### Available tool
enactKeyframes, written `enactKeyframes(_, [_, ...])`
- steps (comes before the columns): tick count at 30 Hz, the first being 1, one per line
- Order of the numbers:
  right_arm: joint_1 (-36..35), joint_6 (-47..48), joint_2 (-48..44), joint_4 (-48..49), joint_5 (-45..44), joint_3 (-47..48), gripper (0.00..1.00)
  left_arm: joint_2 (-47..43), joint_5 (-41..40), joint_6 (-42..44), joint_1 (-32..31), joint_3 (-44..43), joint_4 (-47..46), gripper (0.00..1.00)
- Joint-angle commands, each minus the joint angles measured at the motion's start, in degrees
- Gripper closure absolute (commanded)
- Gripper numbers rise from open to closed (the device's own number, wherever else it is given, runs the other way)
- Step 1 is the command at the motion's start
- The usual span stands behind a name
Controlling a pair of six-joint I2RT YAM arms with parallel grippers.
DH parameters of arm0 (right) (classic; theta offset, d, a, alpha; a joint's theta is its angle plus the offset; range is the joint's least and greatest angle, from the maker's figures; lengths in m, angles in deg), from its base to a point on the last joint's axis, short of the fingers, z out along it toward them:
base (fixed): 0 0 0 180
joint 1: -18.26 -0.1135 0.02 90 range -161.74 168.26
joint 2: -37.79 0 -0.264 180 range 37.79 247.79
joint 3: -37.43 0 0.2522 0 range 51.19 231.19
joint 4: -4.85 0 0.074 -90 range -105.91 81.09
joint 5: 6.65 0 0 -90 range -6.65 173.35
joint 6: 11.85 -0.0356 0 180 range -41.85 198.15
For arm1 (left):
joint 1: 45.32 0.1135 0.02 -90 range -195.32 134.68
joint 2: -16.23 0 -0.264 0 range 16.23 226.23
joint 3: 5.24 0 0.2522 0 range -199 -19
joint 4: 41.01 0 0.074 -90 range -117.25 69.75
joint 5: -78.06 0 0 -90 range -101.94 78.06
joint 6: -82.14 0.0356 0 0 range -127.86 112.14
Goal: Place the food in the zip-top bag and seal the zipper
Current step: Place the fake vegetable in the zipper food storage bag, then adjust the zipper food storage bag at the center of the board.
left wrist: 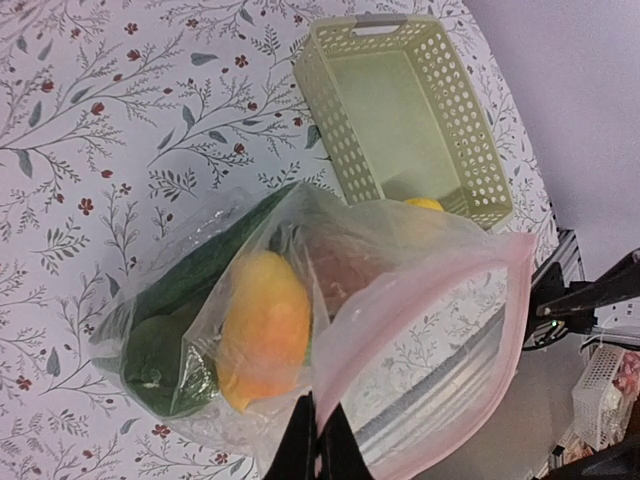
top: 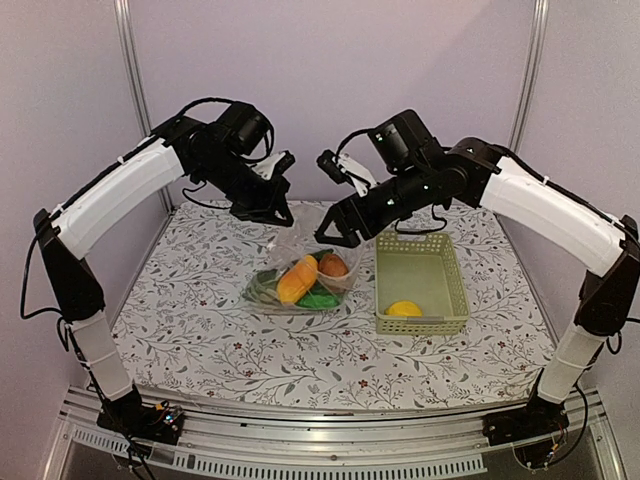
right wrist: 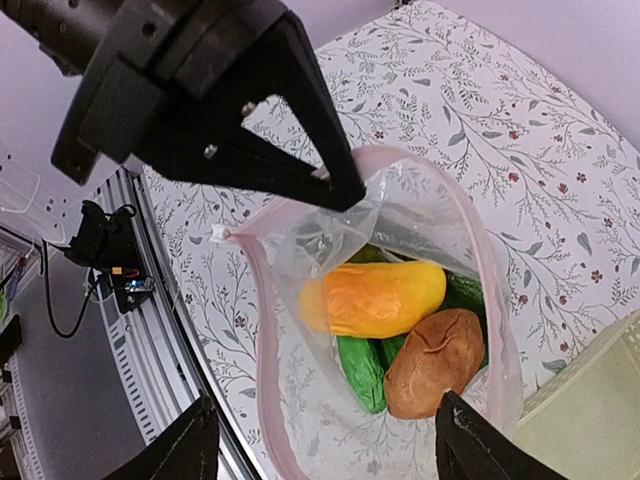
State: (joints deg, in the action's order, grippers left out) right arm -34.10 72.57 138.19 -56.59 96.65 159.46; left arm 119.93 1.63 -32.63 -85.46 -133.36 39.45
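Right wrist view, looking down into the open mouth of the zip-top bag [right wrist: 420, 215]. The left gripper [right wrist: 340, 188] has its jaws clamped together on one lip of the mouth and holds it up off the counter [top: 200, 320]. The right gripper [right wrist: 325, 420] hangs just above the opening with its jaws wide apart and nothing between them.

Inside the bag lie the orange-yellow oval [right wrist: 375, 298], the brown potato [right wrist: 435, 362] and the green cucumber [right wrist: 362, 372]. The left wrist view adds a dark green lump [left wrist: 155, 365] at the bag's closed end. The leafy green cannot be picked out with certainty.

The bag rests near the middle of the counter, just beside the pale green basket [top: 455, 285]. The yellow lemon [top: 403, 308] lies in the basket's near end, apart from the bag.

Step in hand, as judged: loading, nearly done, with one piece outside the bag. The pinkish zipper [left wrist: 430, 287] gapes, so sealing has not begun.

The next move likely calls for the right gripper to descend into the open bag and close by the orange-yellow oval. The lemon would still have to pass through the held-open mouth while the left grip keeps the thin lip from folding shut. Only then can the two lips be brought together and pressed along the strip.
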Motion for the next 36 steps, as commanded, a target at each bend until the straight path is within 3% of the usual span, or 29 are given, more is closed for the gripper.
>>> enactKeyframes(1, [-2.06,4.89,-3.18,-3.47,2.50,-4.35,0.30,-1.57,1.51,-0.40,0.81,-1.38,-1.04,1.00])
enactKeyframes(8, [-6.33,10.63,-0.01,-7.32,-2.20,-3.85,0.37,-1.65,2.13,-0.51,0.85,-1.37,-1.04,1.00])
enactKeyframes(15, [-6.97,10.77,3.99,-8.22,-4.00,-2.61,0.51,-1.79,2.60,-0.28,0.84,-1.51,-0.76,1.00])
enactKeyframes(22, [-6.97,10.38,5.76,-8.92,-6.59,-0.69,0.98,-1.62,2.70,-0.05,0.81,-2.41,-0.22,1.00])
enactKeyframes(30, [-7.34,9.70,5.29,-11.52,-8.74,8.51,1.00,-1.74,3.38,1.51,0.72,-4.40,1.83,0.72])
enactKeyframes(32, [-7.41,9.34,5.55,-12.29,-8.86,10.42,1.00,-2.41,3.24,1.51,0.58,-4.73,2.49,0.71])
enactKeyframes(36, [-7.57,9.28,6.76,-13.78,-8.55,12.91,1.00,-3.40,1.84,2.19,0.16,-4.44,2.49,0.81])
